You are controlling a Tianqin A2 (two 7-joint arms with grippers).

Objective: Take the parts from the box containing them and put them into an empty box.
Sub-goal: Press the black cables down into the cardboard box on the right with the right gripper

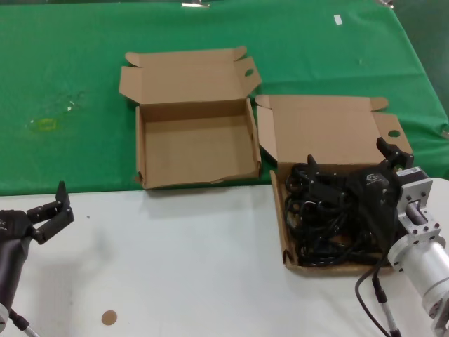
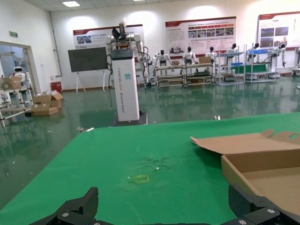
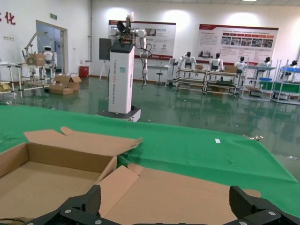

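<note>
A: Okay, risk first. The cords [image 1: 330, 225] are one tangled heap, so the right claw [image 1: 349, 167] could drag out several bundles at once, or snag a loop and tug the full box [image 1: 280, 217] along the bench [image 1: 175, 267].
B: Claw state?
A: Right claw spread wide, holding nothing, one finger at the heap's back edge, the other over the lid near the round-holed flap. Contact can't be judged.
B: Cords relative to it?
A: Directly beneath and just in front, filling the full box at the bench's right edge.
B: Target?
A: The empty box [image 1: 196, 151] sits to the left, just beside the full one.
B: Left claw [image 1: 55, 208]?
A: Released, parked low at the left, well apart.
</note>
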